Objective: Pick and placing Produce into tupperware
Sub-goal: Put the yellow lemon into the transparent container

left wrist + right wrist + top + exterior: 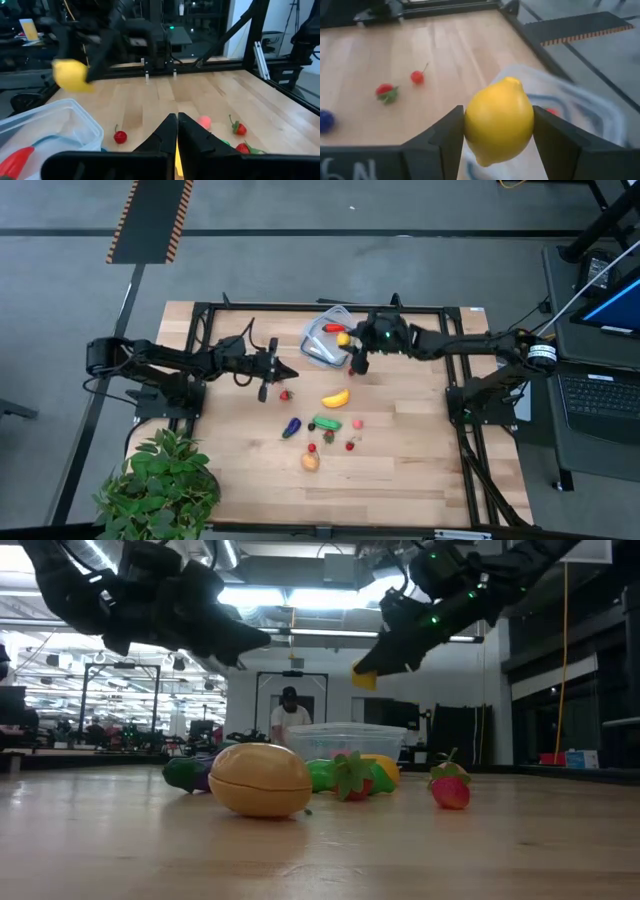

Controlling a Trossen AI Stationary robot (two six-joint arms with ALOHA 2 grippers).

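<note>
Wooden table (420, 470) carries one tupperware (322, 345); right gripper (352, 340) pinches one lemon (343, 338), left gripper (290, 370) pressed together.

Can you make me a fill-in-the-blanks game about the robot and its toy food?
1. The right end effector holds a yellow toy ____.
2. A red toy pepper lies inside the clear plastic ____.
3. The left end effector's fingers are ____.
4. The curved yellow toy banana lies on the wooden ____.

Missing words: lemon, container, shut, table
</note>
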